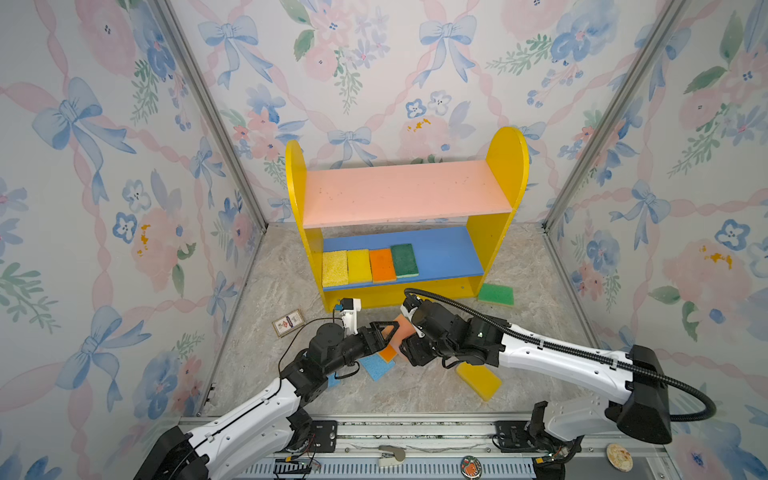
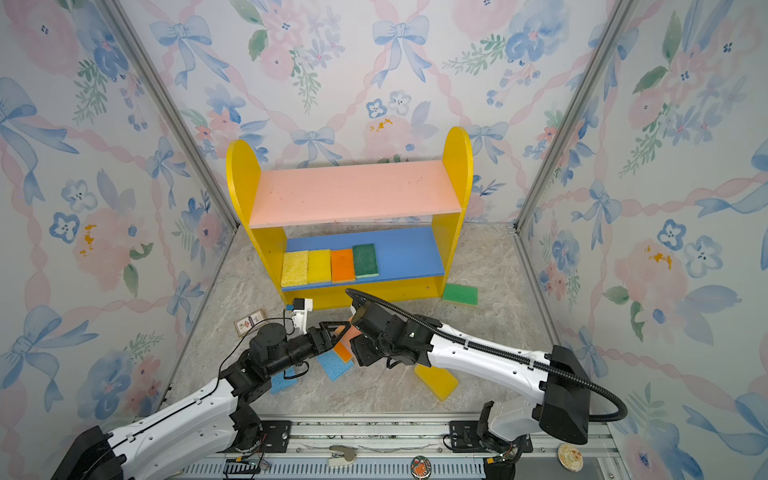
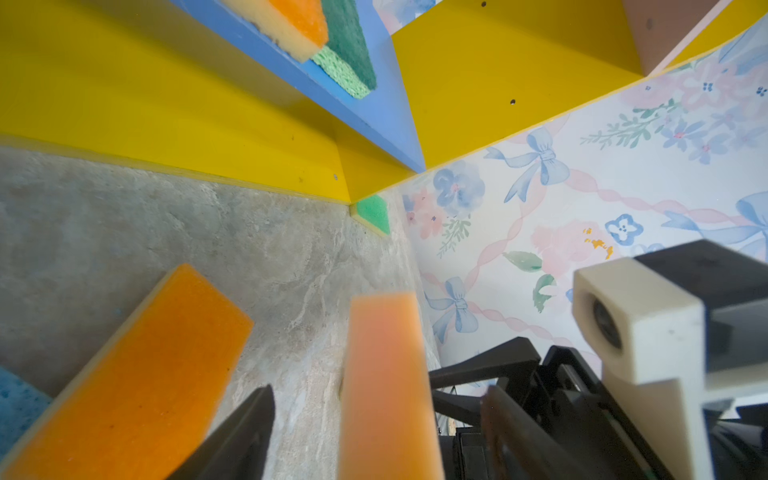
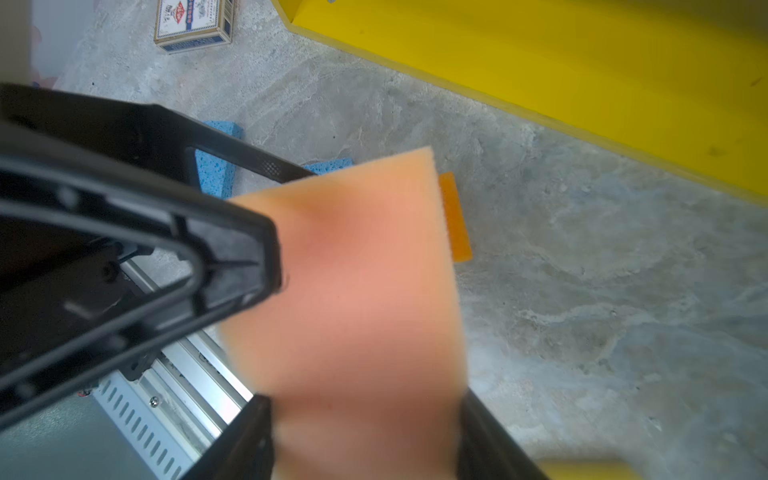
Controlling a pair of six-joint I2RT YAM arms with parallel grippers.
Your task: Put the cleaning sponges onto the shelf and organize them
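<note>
1. The tabletop (image 1: 532,353) carries the shelf (image 1: 507,166), which stands at the back. Its pink upper board (image 1: 399,191) is bare and its blue lower board (image 1: 449,253) is part filled.
2. Both arms meet in front of the shelf, low over the loose sponges.
3. The right tool (image 4: 365,409) clamps the peach sponge (image 4: 357,270) by one end and holds it clear of the tabletop. The left tool (image 3: 378,399) stands wide around the same sponge, with a gap showing at one finger, so it is not gripping.
4. This looks like a pass between the arms. To do it well, the left tool should shut squarely on the flat faces, well in from the edge, because foam gives and a corner pinch would let it twist. The right tool should let go only once that grip is firm.
5. Four sponges lie side by side on the blue board: a textured yellow sponge (image 1: 334,268), a yellow sponge (image 1: 359,265), an orange sponge (image 1: 382,264) and a dark green sponge (image 1: 404,260).
6. The free stretch of blue board just beside the dark green sponge seems the natural slot. Come in flat under the pink board, long side parallel to the row, without nudging it.
7. Loose on the tabletop are a yellow block (image 1: 478,380), a green sponge (image 1: 495,294) near the shelf's foot, two blue sponges (image 1: 377,366) and an orange block (image 1: 388,353).
8. A small printed box (image 1: 288,323) lies apart and is best left alone.
</note>
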